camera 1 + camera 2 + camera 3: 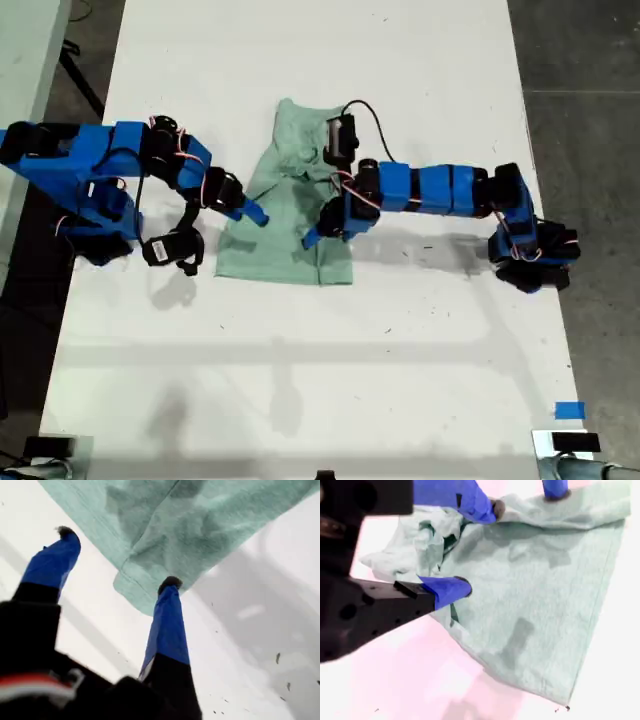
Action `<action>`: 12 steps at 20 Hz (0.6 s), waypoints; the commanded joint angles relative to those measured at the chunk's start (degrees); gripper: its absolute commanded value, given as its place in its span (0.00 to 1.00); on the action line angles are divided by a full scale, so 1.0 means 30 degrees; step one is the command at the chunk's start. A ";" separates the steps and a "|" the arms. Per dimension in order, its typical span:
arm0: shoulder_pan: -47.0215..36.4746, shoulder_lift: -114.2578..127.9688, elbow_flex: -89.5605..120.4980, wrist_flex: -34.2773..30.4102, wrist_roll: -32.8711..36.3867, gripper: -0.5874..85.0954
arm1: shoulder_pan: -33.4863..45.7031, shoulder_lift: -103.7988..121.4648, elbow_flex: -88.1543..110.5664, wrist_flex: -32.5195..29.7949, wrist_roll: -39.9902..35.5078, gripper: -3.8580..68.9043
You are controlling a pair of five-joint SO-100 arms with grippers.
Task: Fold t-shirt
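The pale mint-green t-shirt (285, 245) lies partly folded and rumpled on the white table, near the middle of the exterior view. My first gripper (246, 212) reaches in from the exterior view's left. It is open, one fingertip (170, 582) at a hemmed corner of the t-shirt (200, 525) and the other over bare table. My second gripper (322, 228) comes from the exterior view's right and hovers open over the t-shirt (545, 595). Bunched folds sit between its fingers (452, 587). Its view also catches a fingertip of the first gripper (555, 490) on the cloth.
The white table (320, 360) runs between dark floor strips on both sides of the exterior view. A blue tape mark (569, 410) sits near the exterior view's lower right corner. Both arm bases stand on the table either side of the shirt.
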 commanded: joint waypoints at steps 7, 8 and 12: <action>-0.0117 0.2051 0.5449 -0.1143 -0.1670 0.30 | 0.1465 0.5098 0.2227 0.1260 -0.1348 0.50; -0.0410 0.2314 0.6094 -0.1260 -0.1670 0.30 | 0.1523 0.5273 0.2432 0.1260 -0.1436 0.50; -0.1201 0.2314 0.7881 -0.2520 -0.1494 0.31 | 0.1553 0.5977 0.3193 0.1260 -0.1611 0.50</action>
